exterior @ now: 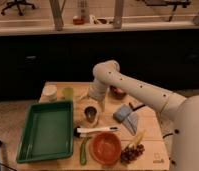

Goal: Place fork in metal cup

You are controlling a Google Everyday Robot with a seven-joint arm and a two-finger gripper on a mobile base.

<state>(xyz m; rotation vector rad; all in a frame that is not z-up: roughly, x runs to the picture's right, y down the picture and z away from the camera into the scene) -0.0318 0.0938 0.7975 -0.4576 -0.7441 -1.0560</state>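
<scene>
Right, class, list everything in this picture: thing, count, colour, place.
table: one, wood, centre
tray: one, green, table's left
white cup: one, back left corner
green cup: one, pale, beside white cup
metal cup: one, dark grey, right of tray
utensil: one, white handle, in front of metal cup
bowl: one, orange, front edge
green stick: one, left of bowl
grapes: one bunch, dark, right of bowl
packet: one, blue-grey, right of metal cup
arm: one, white, from right
tool: one, pale, just behind metal cup
</scene>
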